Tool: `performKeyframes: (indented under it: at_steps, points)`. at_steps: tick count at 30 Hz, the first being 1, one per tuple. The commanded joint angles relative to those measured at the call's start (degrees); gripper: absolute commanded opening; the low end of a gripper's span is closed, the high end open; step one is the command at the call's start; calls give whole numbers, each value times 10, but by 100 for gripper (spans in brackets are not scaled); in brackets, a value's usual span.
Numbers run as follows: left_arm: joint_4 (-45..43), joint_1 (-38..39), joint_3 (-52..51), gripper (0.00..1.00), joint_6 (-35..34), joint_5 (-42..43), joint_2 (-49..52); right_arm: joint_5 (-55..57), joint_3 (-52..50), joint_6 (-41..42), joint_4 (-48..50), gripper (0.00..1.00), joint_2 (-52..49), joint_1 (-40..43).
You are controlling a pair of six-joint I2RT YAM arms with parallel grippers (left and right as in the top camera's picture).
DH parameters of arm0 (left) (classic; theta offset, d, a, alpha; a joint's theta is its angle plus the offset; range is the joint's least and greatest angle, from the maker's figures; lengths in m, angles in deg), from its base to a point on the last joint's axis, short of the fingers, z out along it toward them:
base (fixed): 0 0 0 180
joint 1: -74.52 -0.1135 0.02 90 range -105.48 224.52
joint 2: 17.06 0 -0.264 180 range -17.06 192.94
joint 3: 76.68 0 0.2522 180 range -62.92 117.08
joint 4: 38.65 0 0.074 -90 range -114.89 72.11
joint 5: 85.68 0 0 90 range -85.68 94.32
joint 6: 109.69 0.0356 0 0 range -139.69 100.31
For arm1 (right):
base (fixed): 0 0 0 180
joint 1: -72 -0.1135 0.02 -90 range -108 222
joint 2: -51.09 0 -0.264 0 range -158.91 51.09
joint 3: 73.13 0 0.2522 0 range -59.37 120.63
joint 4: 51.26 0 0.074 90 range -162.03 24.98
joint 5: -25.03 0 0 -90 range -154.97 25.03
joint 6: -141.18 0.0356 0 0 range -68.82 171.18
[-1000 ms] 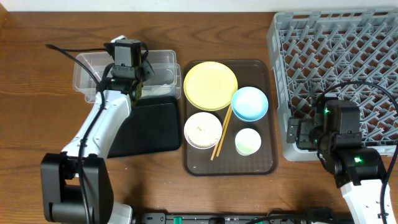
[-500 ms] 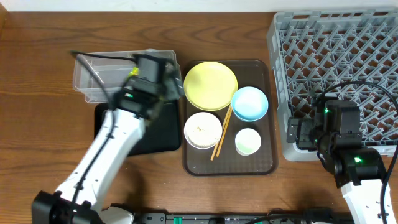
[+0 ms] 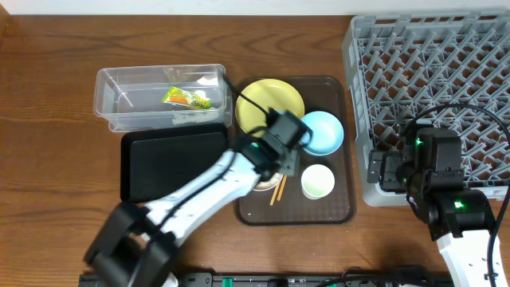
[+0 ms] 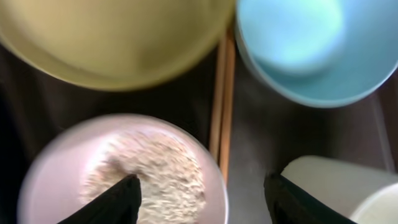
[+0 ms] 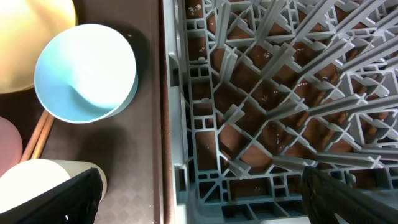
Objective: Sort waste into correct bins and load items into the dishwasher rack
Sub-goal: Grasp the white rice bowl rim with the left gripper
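Note:
In the overhead view my left gripper (image 3: 279,163) hangs open over the white bowl (image 3: 256,177), which it mostly hides. The left wrist view shows the open jaws (image 4: 208,196) above the bowl's right rim (image 4: 37,186), rice scraps (image 4: 149,174) inside. Wooden chopsticks (image 4: 222,106) lie beside it, between the yellow plate (image 3: 269,104) and light-blue bowl (image 3: 323,131). The white cup (image 3: 318,181) stands front right. The snack wrapper (image 3: 187,98) lies in the clear tub (image 3: 111,108). My right gripper (image 5: 202,202) is open and empty over the front left corner of the grey rack (image 3: 430,72).
The dishes sit on a brown serving tray (image 3: 339,211). The black tray (image 3: 171,163) lies in front of the clear tub. The rack (image 5: 280,93) stands right against the serving tray's right edge (image 5: 163,124).
My left arm has swung from the clear tub to the right, over the serving tray. The wrapper now lies loose in the tub. The right arm has not moved.

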Motion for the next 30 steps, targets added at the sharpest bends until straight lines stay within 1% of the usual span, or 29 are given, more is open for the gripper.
performKeyframes:
  at_steps: [1, 4, 6, 8, 12, 14, 15, 19, 23, 27, 30]
  points:
    - [3, 12, -5, 62, -12, -3, 32, 3, 12, -4, -1, 99, 2, -5]
    - [3, 17, -5, 50, -38, -3, 59, 3, 12, -4, -1, 99, 2, -5]
    - [5, 19, -5, 43, -39, -3, 68, 3, 12, -4, -1, 99, 2, -5]
    - [6, 19, -5, 32, -39, -3, 69, 3, 12, -3, -2, 99, 2, -5]
    - [6, 19, -5, 19, -39, -3, 66, 3, 12, -4, -2, 99, 2, -5]
    - [10, 19, -5, 9, -39, -3, 65, 3, 12, -4, -2, 99, 2, -5]
    - [12, 19, -5, 7, -39, -3, 63, 3, 12, -4, -2, 99, 2, -5]
    - [25, 19, -5, 6, -39, -3, 44, 4, 12, -4, -2, 99, 2, -5]
    - [50, 19, -4, 6, -36, -3, -9, 4, 12, -4, -2, 99, 2, -5]
    - [79, 12, -4, 5, 14, 2, -86, 4, 12, -4, -2, 99, 2, -5]
    - [102, -17, -4, 6, 26, 37, -139, 4, 12, -4, -3, 99, 2, -5]
